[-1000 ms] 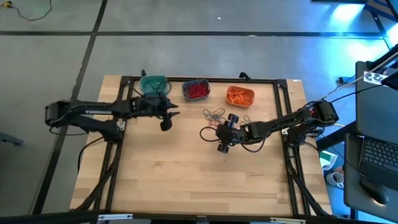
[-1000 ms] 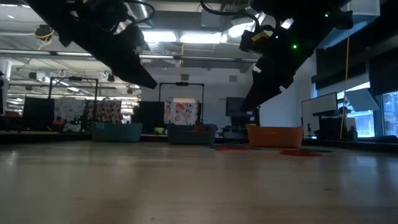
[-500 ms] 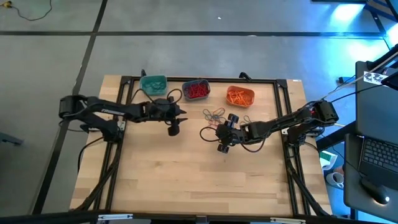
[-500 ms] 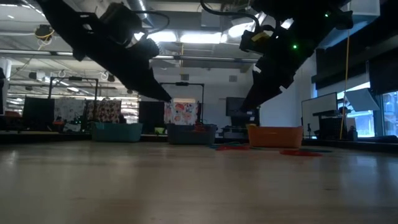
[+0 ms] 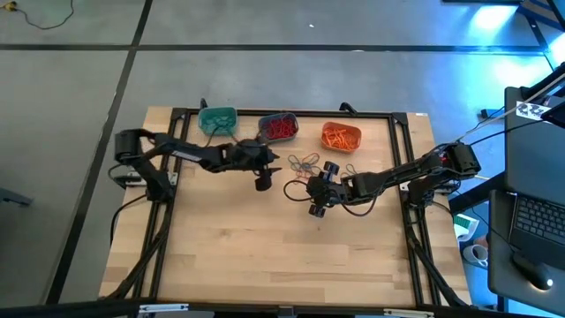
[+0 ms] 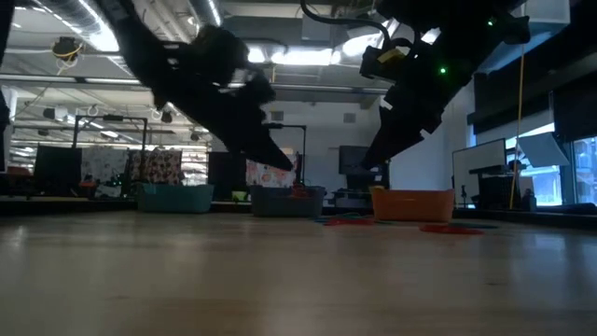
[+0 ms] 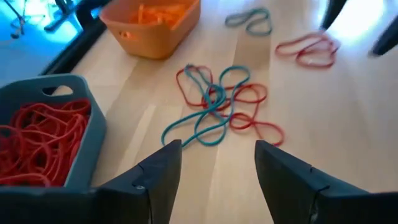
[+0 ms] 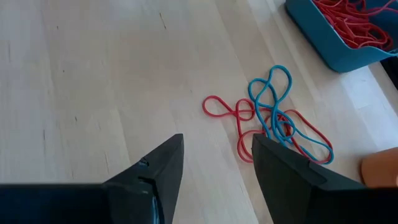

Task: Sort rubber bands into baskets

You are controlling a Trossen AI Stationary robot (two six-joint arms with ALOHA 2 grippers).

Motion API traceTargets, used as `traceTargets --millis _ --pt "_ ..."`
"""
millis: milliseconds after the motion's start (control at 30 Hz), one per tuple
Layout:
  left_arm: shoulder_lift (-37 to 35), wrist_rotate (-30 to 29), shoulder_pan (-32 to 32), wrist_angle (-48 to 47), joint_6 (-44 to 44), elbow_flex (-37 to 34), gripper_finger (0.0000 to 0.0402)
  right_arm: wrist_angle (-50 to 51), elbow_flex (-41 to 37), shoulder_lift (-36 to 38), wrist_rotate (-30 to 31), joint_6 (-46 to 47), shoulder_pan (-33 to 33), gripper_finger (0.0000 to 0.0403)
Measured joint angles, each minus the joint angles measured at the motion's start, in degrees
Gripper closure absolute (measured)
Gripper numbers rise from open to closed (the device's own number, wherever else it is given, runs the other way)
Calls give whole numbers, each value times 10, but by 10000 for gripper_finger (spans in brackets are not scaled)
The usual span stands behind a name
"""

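- The loose rubber bands [image 7: 214, 106] are lying in a tangle on the bare table [image 5: 265, 247], just in front of the slate blue basket [image 5: 278, 128] and the orange basket [image 5: 341, 137]; red and teal loops are crossing over one another, so a pinch on one loop is likely dragging a neighbour of the wrong colour along.
- A few more bands [image 7: 309, 50] are lying apart from the tangle and are at risk of being overlooked.
- The left gripper [image 7: 214, 163] is hanging just beside the tangle, jaws standing open and empty; closing too high is risking a miss, since the bands are lying flat.
- The right gripper [image 8: 214, 163] is hovering on the other side of the same tangle, jaws also parted and holding nothing; both arms reaching in together are risking a collision.
- The teal basket [image 5: 217, 119] is sitting behind the left arm, where a swing could be knocking it.
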State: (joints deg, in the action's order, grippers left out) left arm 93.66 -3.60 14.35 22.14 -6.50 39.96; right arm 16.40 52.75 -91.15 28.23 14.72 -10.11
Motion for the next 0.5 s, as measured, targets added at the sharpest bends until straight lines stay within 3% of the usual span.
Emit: traceTargets --millis 333,500 --pt "117 5 46 -163 -78 157 219 0 0 0 0 0 0 213" --pt "161 65 65 -212 -102 224 226 0 0 0 0 0 0 213"
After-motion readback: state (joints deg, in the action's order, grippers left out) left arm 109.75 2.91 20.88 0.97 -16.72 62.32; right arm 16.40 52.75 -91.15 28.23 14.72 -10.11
